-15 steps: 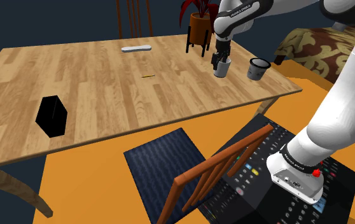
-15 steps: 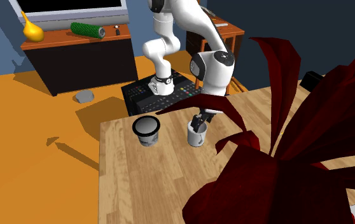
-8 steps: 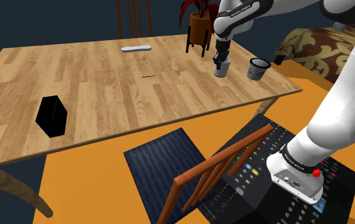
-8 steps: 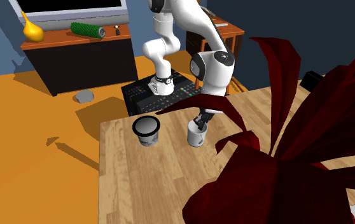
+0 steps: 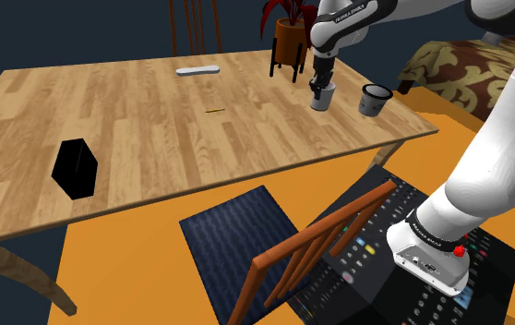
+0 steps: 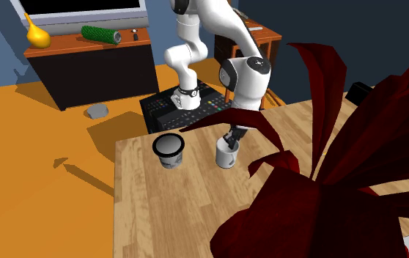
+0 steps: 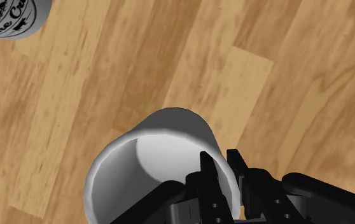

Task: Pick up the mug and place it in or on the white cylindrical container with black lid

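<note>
Mug (image 7: 170, 130) clamped by its wall in nearly closed gripper (image 7: 224, 167), at table's (image 5: 154, 120) far end, shoulder view's right, container (image 5: 374, 100) near, apart; reads as grasped, carry and placement left.

The arm (image 5: 500, 138) is built of fat, rounded, glossy white links, with dark grey bands (image 5: 434, 231) at the joints. Small white lettering (image 5: 346, 16) runs along a black band on the pale link nearest the wrist. A red dot (image 5: 459, 250) marks the white foot, which sits on a black box stand (image 5: 376, 268) speckled with coloured keys. The hand (image 5: 319, 90) is all black; its two fingers (image 7: 207, 178) are blocky and square-edged.
</note>
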Controlling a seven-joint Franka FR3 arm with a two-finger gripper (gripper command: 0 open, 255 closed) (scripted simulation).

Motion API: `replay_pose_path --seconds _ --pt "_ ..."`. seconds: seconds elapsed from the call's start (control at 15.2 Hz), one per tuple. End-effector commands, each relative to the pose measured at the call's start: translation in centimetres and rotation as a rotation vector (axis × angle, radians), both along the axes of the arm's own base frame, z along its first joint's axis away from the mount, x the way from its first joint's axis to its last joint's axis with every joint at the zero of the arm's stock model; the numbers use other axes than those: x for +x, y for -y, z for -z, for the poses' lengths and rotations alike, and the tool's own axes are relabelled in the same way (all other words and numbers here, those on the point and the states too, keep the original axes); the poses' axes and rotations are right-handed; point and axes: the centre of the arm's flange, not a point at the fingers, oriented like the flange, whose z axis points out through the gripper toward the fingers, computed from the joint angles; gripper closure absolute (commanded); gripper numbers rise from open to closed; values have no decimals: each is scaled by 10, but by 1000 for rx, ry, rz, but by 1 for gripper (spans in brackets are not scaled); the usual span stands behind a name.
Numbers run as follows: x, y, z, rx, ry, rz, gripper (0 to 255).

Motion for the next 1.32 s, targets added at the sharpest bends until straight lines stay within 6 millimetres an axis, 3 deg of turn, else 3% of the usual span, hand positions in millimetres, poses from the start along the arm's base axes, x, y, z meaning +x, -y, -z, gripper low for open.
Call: replay_pose_path --seconds 0.0,1.25 --pt "-1 0 -10 0 0 0 255" --pt "-1 0 -110 0 0 0 255"
